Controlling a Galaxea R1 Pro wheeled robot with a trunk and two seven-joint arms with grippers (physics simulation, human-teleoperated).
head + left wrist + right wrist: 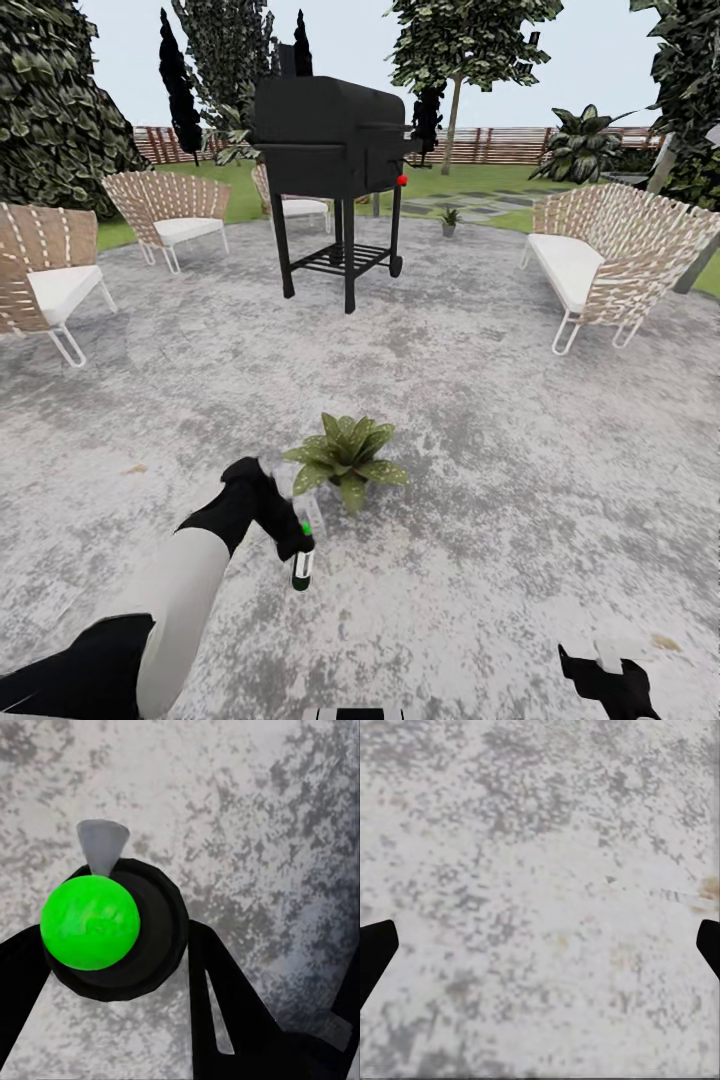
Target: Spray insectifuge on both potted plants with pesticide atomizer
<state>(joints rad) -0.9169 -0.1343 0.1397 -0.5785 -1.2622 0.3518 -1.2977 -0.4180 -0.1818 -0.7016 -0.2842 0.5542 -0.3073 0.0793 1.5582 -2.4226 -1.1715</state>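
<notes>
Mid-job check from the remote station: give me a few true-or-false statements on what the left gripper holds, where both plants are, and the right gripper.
1. The left gripper is shut on the pesticide atomizer. True.
2. The atomizer's top is red. False: in the left wrist view it is bright green.
3. The near potted plant sits on the stone patio close to the atomizer. True.
4. The second potted plant stands beside the left wicker chair. False: it is far off, right of the black grill.
5. The right gripper holds a plant. False: it is open over bare patio.
</notes>
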